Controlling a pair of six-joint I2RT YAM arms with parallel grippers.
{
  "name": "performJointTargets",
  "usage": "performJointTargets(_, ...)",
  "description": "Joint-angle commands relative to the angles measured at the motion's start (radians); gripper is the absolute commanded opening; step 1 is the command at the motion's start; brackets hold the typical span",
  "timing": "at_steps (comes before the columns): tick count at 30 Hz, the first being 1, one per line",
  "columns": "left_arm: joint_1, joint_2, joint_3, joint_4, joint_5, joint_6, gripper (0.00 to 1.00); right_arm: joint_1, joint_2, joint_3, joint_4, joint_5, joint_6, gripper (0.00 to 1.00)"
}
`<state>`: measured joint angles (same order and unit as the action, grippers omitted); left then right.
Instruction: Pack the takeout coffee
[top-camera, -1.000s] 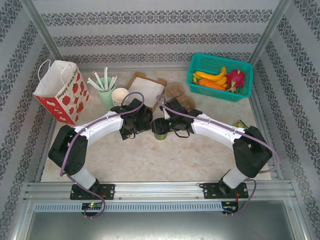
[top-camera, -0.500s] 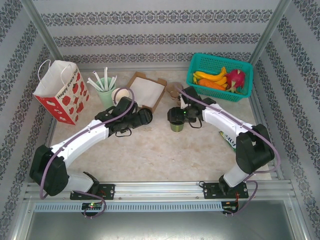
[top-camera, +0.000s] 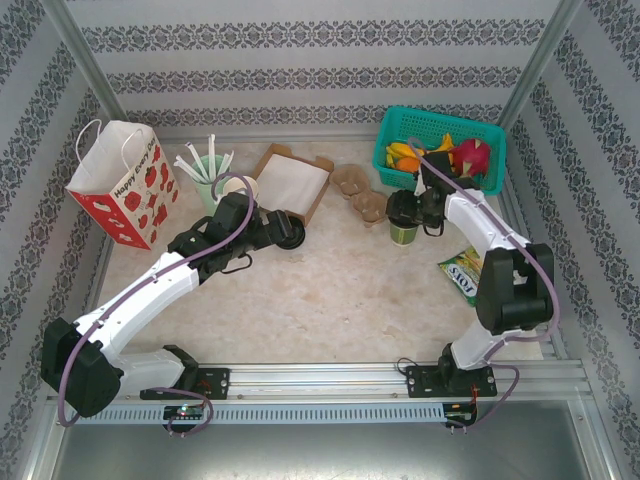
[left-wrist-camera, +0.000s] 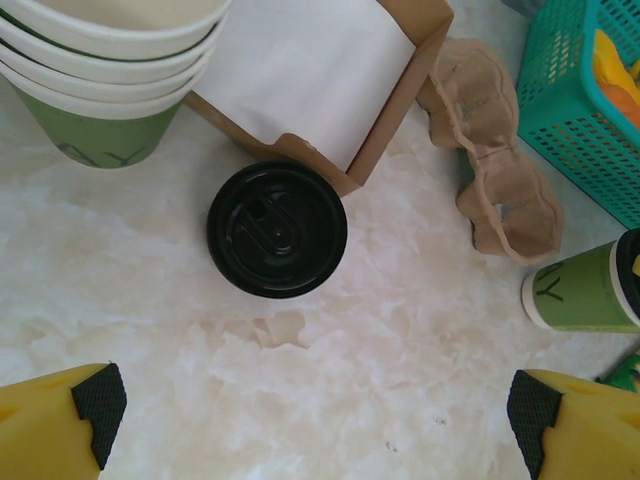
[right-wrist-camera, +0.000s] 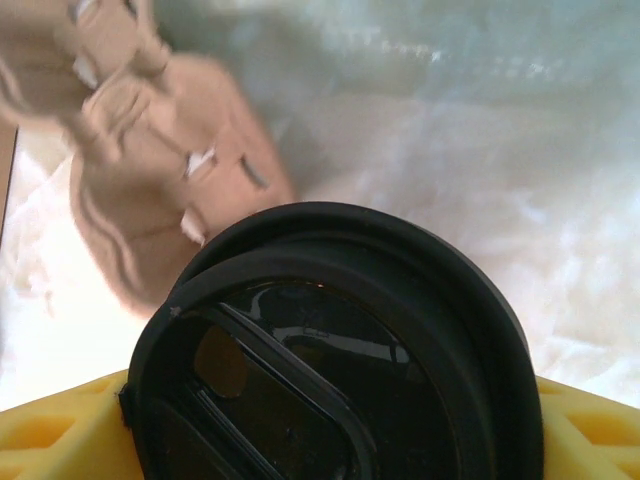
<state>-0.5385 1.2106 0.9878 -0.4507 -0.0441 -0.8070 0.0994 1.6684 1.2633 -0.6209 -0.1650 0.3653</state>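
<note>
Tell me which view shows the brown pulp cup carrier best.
Left wrist: the cup carrier lies sharp and close, its pockets clear. Top external shows it small; right wrist shows a blurred part.

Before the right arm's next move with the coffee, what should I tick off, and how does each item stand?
1. Right gripper closed on the takeout coffee: ok.
2. Black lid seated on the cup: ok.
3. Cup upright: ok.
4. Cup carrier wells vacant: ok.
5. Left gripper open, away from the cup: ok.
6. Cup lifted off the table: cannot tell.
</note>
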Motion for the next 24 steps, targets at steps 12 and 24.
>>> performJointTargets(12,0.040,-0.039,-0.029,0.015,-0.035,-0.012,0.99,-0.069,0.262,0.296,0.037,-0.035,0.053,0.72)
performJointTargets(24,0.058,-0.066,-0.033,0.009,-0.025,-0.028,0.99,-0.070,0.264,0.292,0.081,-0.055,0.096,0.84)
